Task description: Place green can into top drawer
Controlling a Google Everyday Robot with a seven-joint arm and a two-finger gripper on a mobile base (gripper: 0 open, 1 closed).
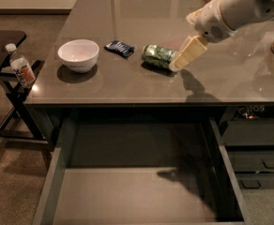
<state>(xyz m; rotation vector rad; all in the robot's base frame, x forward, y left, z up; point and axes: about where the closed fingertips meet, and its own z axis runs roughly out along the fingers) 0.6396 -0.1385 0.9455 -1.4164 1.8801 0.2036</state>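
Observation:
The green can point(158, 56) lies on its side on the grey table point(127, 86), a little right of the middle. My gripper point(184, 57) comes in from the upper right on a white arm. Its cream-coloured fingers point(189, 52) are still above the can's right end. The top drawer point(137, 191) stands pulled out below the table's front edge, wide and shallow with a flat grey bottom.
A white bowl point(78, 54) and a small dark blue packet point(119, 48) sit left of the can. A clear bottle with an orange label point(20, 66) stands on a black side stand at the left. Small dark drawers with handles point(261, 165) are at the lower right.

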